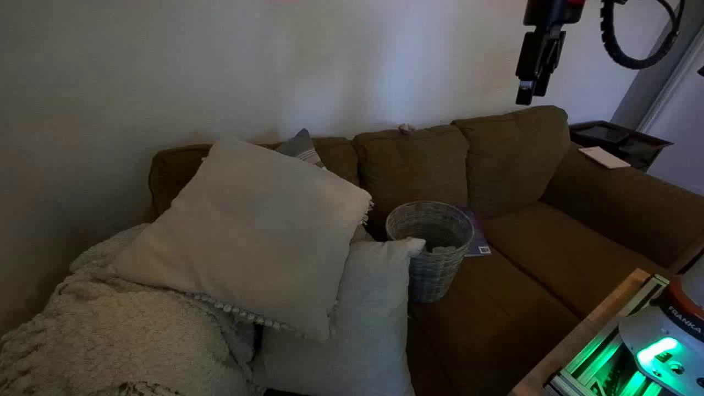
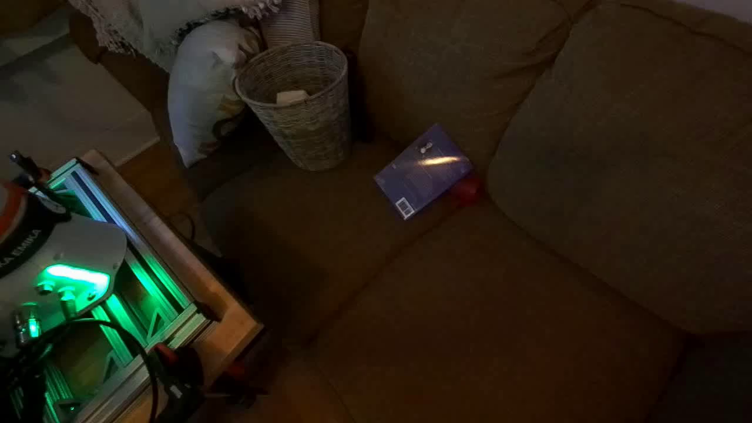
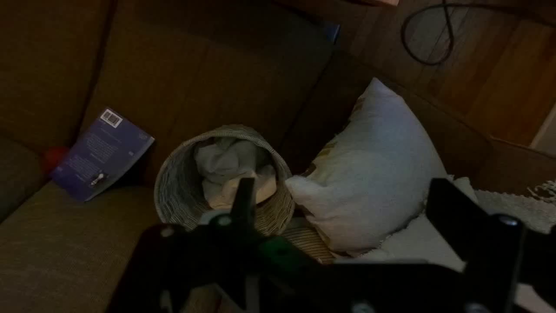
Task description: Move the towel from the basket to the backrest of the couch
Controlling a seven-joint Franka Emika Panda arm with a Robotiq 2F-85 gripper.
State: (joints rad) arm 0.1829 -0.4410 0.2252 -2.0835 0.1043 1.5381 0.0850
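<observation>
The towel [image 3: 232,163] lies crumpled inside the wicker basket, grey and cream in the wrist view. Only a small pale part of the towel shows in both exterior views [image 1: 444,249] [image 2: 292,97]. The round woven basket [image 1: 437,275] stands upright on the couch seat and also shows in an exterior view [image 2: 314,132] and the wrist view [image 3: 173,191]. The brown couch backrest [image 1: 412,170] runs along the wall behind the basket. My gripper [image 1: 532,94] is high above the couch, pointing down. In the wrist view the gripper [image 3: 343,182] has its fingers wide apart with nothing between them.
A white pillow [image 3: 378,169] leans beside the basket. A large cream pillow [image 1: 247,236] and a fluffy blanket [image 1: 121,335] fill one couch end. A purple book [image 2: 423,170] and a red object [image 2: 467,191] lie on the seat. The robot base [image 2: 64,264] stands before the couch.
</observation>
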